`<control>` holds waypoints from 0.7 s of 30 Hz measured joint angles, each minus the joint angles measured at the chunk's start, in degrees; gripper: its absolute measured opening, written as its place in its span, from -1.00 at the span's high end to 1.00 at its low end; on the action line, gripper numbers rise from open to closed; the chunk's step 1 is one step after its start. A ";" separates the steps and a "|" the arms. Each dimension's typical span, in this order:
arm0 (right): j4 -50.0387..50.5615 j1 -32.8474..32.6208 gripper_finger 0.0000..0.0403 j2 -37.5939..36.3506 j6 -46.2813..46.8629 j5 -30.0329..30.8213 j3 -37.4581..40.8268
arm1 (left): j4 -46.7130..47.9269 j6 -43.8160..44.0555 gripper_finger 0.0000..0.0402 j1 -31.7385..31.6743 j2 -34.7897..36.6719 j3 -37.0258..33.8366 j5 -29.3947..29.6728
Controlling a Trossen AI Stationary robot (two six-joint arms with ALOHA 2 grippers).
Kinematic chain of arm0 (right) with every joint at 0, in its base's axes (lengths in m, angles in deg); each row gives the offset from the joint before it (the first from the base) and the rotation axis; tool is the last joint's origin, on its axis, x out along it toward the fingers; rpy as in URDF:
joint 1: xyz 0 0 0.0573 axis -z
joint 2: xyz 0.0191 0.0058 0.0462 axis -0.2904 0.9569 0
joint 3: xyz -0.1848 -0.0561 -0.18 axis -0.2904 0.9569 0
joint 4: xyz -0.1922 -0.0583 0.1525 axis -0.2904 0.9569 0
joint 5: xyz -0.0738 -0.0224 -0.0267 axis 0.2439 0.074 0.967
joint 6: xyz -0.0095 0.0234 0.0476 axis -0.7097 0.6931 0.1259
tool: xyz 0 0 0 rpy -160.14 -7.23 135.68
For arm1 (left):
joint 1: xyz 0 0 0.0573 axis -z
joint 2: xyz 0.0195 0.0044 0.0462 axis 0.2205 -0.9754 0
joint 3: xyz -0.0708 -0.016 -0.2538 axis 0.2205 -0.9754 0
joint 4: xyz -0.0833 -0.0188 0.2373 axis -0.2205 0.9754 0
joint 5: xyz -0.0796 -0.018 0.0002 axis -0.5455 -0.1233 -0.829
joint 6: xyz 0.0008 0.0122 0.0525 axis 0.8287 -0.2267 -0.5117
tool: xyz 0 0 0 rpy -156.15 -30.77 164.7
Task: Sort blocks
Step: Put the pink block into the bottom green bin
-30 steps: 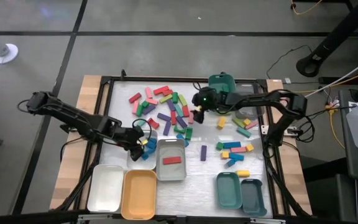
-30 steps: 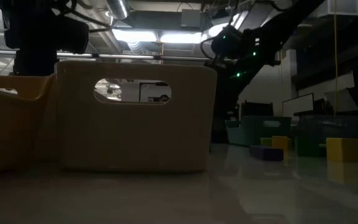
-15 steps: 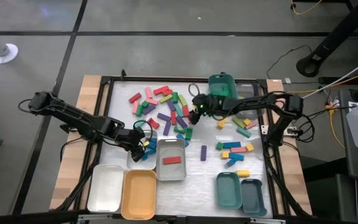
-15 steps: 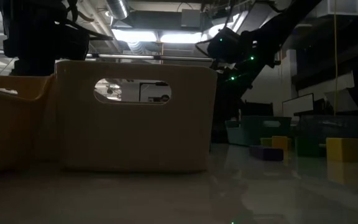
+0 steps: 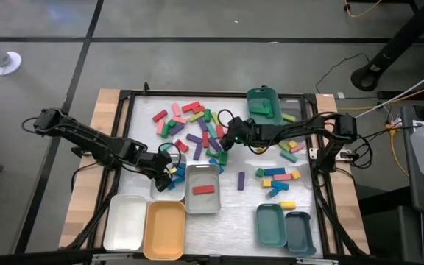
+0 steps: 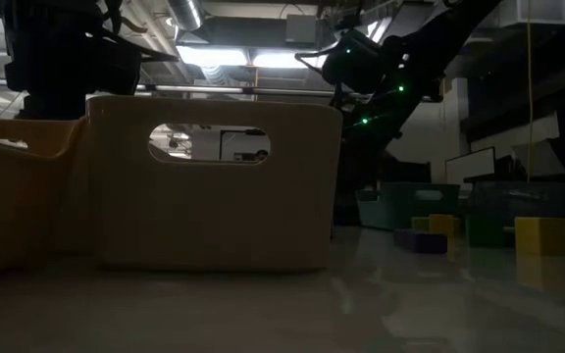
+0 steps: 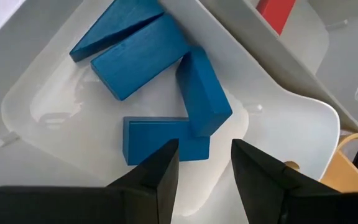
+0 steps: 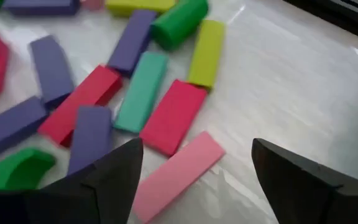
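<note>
Table [image 5: 234, 213] crowded: left gripper [image 7: 204, 165] part-open, empty, over blue blocks [image 7: 166, 74]; right gripper [image 8: 194, 168] wide (pink block [image 8: 179, 174] beneath).

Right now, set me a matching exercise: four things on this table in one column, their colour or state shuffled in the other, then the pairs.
Things
1. blocks in the clear tray under the left gripper
2. block in the grey tray
3. block nearest between the right gripper fingers
4. right gripper

Colour or state
A. pink
B. open above the central pile
C. blue
D. red

Pairs: 1-C, 2-D, 3-A, 4-B
</note>
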 joint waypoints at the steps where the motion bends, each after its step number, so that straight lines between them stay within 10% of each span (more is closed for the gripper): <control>1: -0.02 0.05 -0.48 0.14 1.21 0.01 0.00 | 0.00 -0.06 0.33 0.00 0.00 0.00 -0.01; 21: -0.56 -2.60 -0.48 8.11 14.53 3.24 -0.06 | 0.20 -4.06 0.33 0.00 0.04 0.00 -0.02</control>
